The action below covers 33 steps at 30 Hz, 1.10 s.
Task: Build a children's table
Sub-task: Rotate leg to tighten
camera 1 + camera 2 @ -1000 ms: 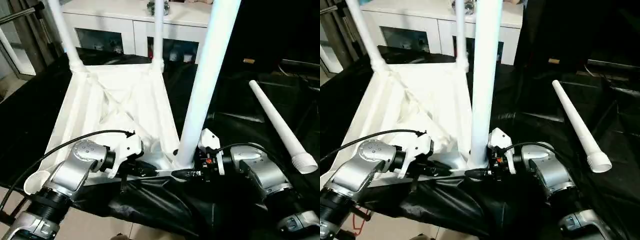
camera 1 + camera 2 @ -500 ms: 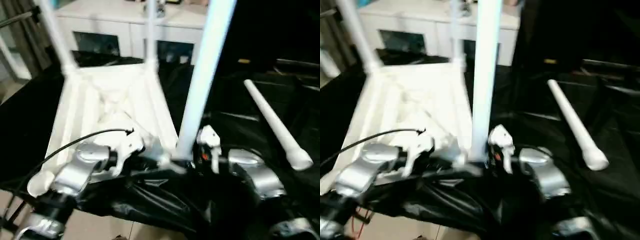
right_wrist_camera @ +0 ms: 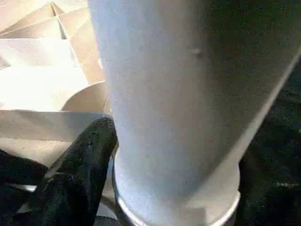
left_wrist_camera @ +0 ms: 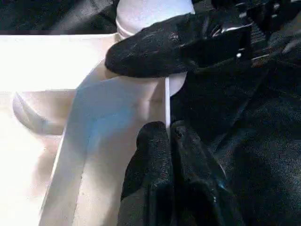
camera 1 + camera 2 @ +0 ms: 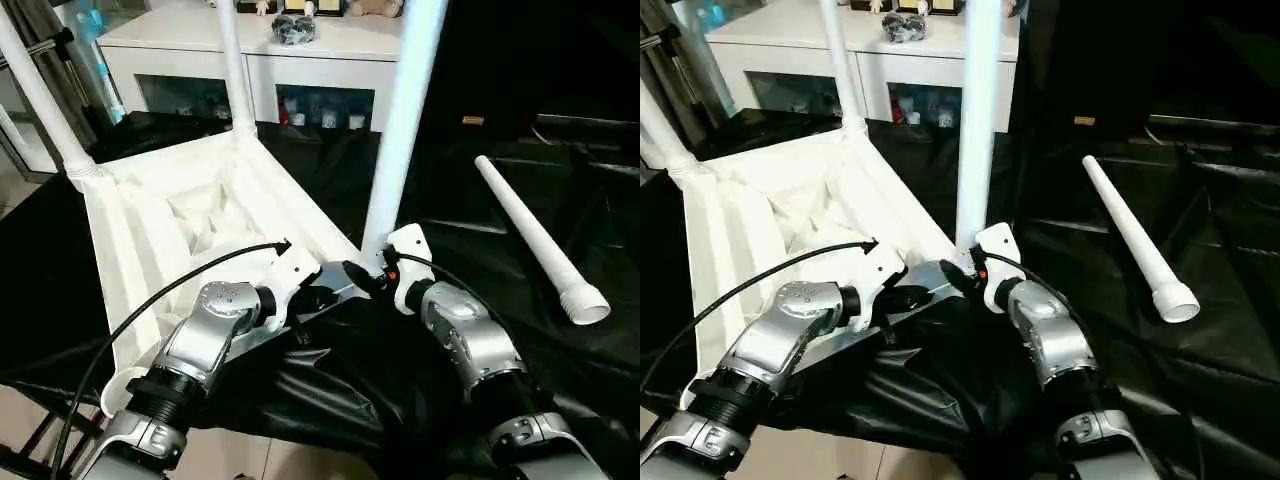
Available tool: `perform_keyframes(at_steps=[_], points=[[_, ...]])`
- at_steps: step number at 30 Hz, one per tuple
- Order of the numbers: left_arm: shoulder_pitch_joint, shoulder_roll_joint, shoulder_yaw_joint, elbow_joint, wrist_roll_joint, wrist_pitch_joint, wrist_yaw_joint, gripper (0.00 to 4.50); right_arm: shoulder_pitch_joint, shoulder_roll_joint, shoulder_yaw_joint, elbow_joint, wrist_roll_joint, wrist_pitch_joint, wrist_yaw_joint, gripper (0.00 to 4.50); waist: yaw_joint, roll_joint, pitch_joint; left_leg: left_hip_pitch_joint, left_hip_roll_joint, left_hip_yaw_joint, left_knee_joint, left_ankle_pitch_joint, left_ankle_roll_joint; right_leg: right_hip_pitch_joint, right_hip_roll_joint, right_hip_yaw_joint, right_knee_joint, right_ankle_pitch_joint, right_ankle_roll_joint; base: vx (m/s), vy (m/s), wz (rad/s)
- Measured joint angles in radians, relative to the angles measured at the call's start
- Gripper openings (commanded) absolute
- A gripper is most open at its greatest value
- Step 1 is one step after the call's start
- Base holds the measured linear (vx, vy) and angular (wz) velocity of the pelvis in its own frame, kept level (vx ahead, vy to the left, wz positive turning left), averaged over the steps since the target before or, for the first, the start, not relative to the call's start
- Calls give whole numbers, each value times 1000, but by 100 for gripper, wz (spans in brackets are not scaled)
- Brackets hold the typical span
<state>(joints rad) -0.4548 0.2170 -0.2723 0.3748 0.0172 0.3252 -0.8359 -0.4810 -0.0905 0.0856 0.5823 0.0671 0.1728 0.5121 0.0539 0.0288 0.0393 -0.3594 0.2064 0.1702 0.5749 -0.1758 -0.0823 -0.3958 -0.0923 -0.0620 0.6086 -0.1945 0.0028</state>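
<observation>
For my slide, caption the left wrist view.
Left gripper pinches the tabletop rim beside a seated leg.

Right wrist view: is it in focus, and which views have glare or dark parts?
Right wrist view: the near leg is soft and close. Left wrist view: the tabletop is washed out by glare. Left eye view: sharp, but the black cloth loses detail in darkness.

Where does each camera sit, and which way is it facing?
Eye views: on the head, looking forward and down at the upturned tabletop; both forearms show.
Left wrist view: on the left arm, along the left end effector shut on the tabletop's rim; right end effector beyond.
Right wrist view: on the right arm, close on the near leg's base.
Shared: that leg's base.
</observation>
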Motion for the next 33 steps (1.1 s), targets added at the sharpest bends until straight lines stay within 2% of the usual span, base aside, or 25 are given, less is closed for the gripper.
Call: perform_keyframes(at_steps=[4,9,12,13,16,25,30,31,33], points=[[15,19,-1,-27,-5,-11,-35,0,0,-21,5,-6,5,-12,73,380,2,0,0,-3,0,0,0,0,0,-1,0,0,0,2,0,0,0,0],[49,82,-3,-89,-46,-20,-127,0,16,-112,50,-64,46,-5,281,380,7,1,0,-10,1,1,0,0,0,-7,1,-1,2,6,-1,35,-2,1],[57,127,-11,-105,-69,-31,-211,0,31,-198,94,-124,64,22,441,380,19,1,0,-12,2,1,1,0,0,-7,1,-2,1,1,-2,18,0,0],[61,143,-16,-111,-80,-38,-245,0,42,-228,112,-150,79,28,506,380,28,1,0,-12,1,2,2,0,2,-7,0,-2,1,0,-3,0,0,0],[64,181,-19,-114,-100,-51,-325,0,42,-280,138,-185,101,68,641,380,40,1,0,-14,1,3,4,0,4,-7,0,-2,0,-1,-3,0,0,0],[63,224,-41,-117,-119,-52,-427,0,42,-329,189,-218,119,86,769,380,37,1,1,-12,1,3,6,0,1,-5,0,0,5,0,-3,0,0,0],[63,226,-42,-116,-119,-52,-440,0,42,-330,196,-222,115,89,772,344,38,1,1,-12,1,3,6,0,1,-5,-1,0,5,0,-3,0,0,0],[63,225,-42,-116,-119,-52,-443,0,43,-327,196,-223,115,90,772,320,39,1,1,-13,1,3,6,0,1,-5,0,0,5,0,-3,0,0,0],[63,225,-42,-116,-119,-52,-445,0,46,-326,196,-227,115,91,771,312,39,1,1,-13,1,3,6,0,1,-5,0,0,4,0,-3,0,0,0]])
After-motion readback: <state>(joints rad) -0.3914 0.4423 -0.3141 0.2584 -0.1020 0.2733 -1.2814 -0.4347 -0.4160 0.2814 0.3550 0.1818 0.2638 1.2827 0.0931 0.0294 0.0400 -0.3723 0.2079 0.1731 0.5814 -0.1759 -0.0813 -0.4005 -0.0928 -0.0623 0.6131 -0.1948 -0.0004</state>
